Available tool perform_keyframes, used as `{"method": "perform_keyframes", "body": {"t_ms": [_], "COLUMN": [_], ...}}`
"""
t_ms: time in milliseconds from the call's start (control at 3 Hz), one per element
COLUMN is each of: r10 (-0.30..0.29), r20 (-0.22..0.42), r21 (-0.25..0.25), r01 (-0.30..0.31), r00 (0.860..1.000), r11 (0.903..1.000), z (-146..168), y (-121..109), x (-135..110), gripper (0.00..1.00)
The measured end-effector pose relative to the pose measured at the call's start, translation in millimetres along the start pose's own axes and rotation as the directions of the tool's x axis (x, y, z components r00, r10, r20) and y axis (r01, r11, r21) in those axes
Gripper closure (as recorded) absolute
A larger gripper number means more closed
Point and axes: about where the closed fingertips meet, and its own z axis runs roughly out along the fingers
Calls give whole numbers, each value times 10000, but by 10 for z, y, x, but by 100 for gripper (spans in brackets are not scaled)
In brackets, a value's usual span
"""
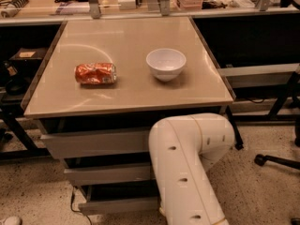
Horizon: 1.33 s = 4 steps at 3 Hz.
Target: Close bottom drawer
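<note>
Protruding at the cabinet base, bottom drawer (117, 205) standing partly open, white arm (187, 172) crossing its right end, gripper concealed behind the arm, grip state cannot be determined.

white arm (187, 172) across bottom drawer (119, 205), end effector hidden behind it

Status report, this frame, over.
Gripper out of view, hidden below the arm. Bottom drawer looks partly open. Arm covers its right end.
</note>
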Motion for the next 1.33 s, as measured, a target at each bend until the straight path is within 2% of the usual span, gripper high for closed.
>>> {"method": "perform_keyframes", "body": {"t_ms": [667,1333], "r10": [-665,-1185], "r20": [27,43], "r21": [737,1131], "r01": [661,1172], "r00": [9978,9929], "r11": [9951,9866], "z": [-122,-82], "y": [-133,-194], "x": [-309,-535], "gripper": [100,100]}}
